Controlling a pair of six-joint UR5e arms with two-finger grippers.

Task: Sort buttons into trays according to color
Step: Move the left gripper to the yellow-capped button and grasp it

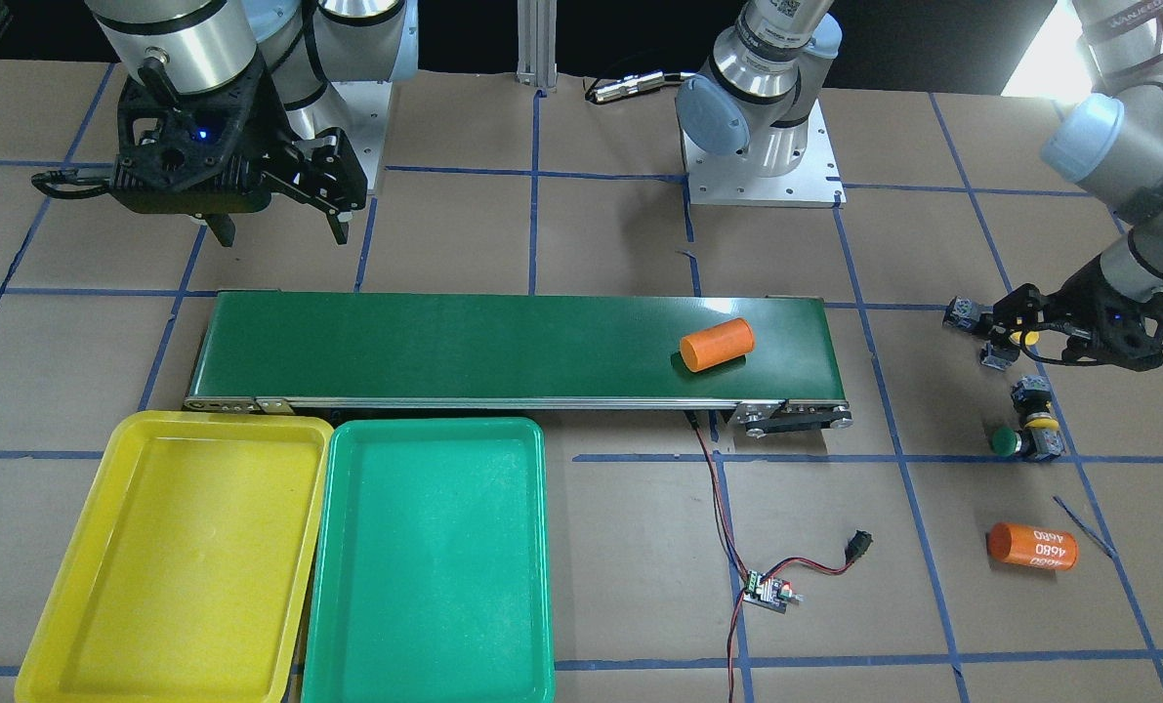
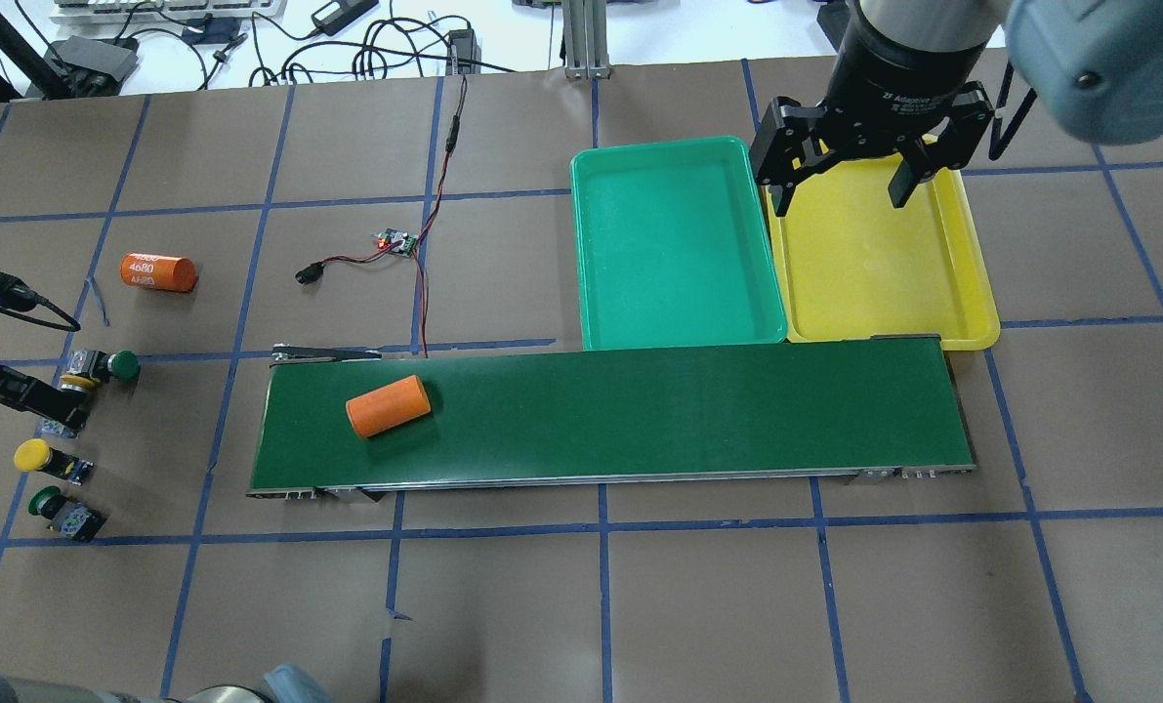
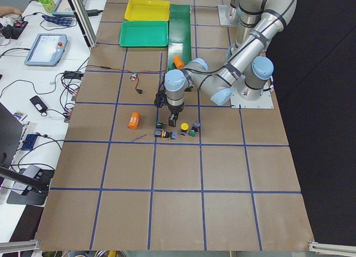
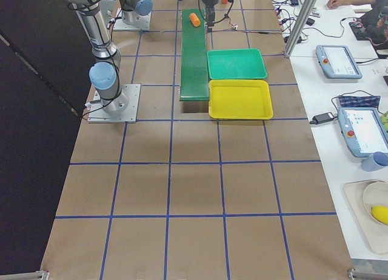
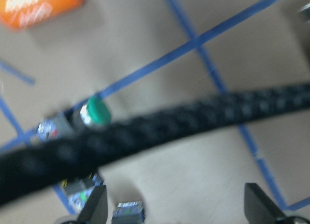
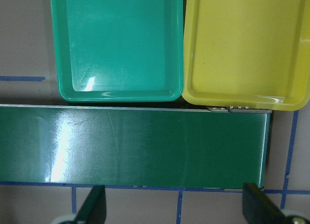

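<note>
Overhead exterior view: the yellow tray point(image 2: 879, 264) and the green tray point(image 2: 674, 244) lie side by side just beyond the conveyor belt point(image 2: 640, 410), and neither holds a button. All buttons lie well apart from them, clustered on the brown table point(image 2: 640, 586) at the robot's left end.

The left gripper point(image 1: 1003, 332) sits low in that cluster, fingers spread wide and clamped on nothing. A yellow-capped button point(image 1: 1028, 338) lies just beside them. The right gripper point(image 2: 840, 186) hangs high near the trays, jaws likewise parted and empty.

Hazards, as judged:
- **Crowding:** A second yellow-capped button point(image 1: 1040, 422) appears to touch a green-capped button point(image 1: 1007, 441). A closing finger could shove a neighbour or lift the wrong colour.
- **Shape:** Domed round caps on blocky grey-black bodies, lying sideways, may roll or twist in a pinch.
- **Obstructed view:** A black braided cable point(image 5: 160, 132), blurred, crosses the left wrist view and hides part of the cluster.
- **Decoys:** Two smooth cylinders could be mistaken for parts, the belt cylinder point(image 2: 388, 405) and the table cylinder point(image 2: 158, 272), both orange.
- **Trays:** They are glossy, shallow and round-cornered, so a dropped button could skid.
</note>
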